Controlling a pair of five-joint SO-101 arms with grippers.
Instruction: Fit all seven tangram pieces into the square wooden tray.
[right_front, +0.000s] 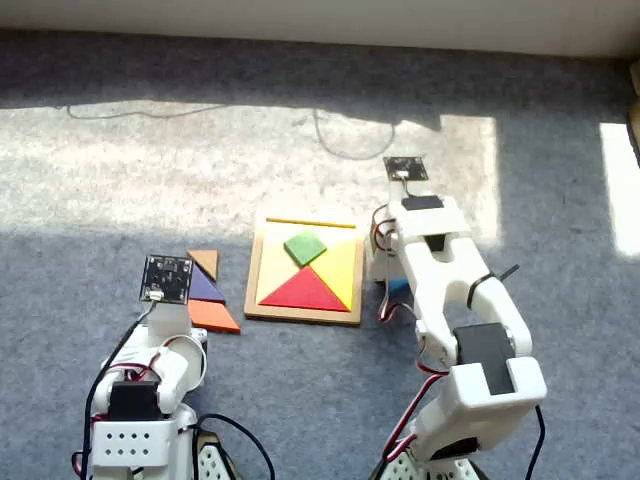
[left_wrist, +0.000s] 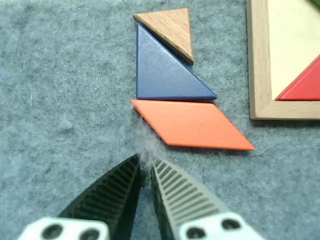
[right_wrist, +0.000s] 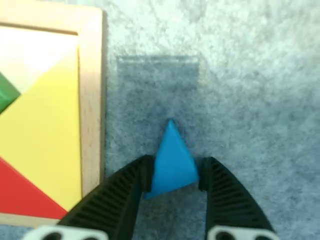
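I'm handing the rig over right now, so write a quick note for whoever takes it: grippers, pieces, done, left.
Left gripper shut, empty, just short of the orange parallelogram.
Right gripper closing on the light blue triangle, beside the tray.
Done: green square, yellow triangle and red triangle in the tray.
Left: the light blue triangle plus the orange parallelogram, dark blue triangle and wooden triangle, the last three lying together on the tray's other side.

tray (left_wrist: 259, 60): smooth pale wood | navy triangle (left_wrist: 162, 70): matt paint | carpet (left_wrist: 60, 100): fuzzy cloth
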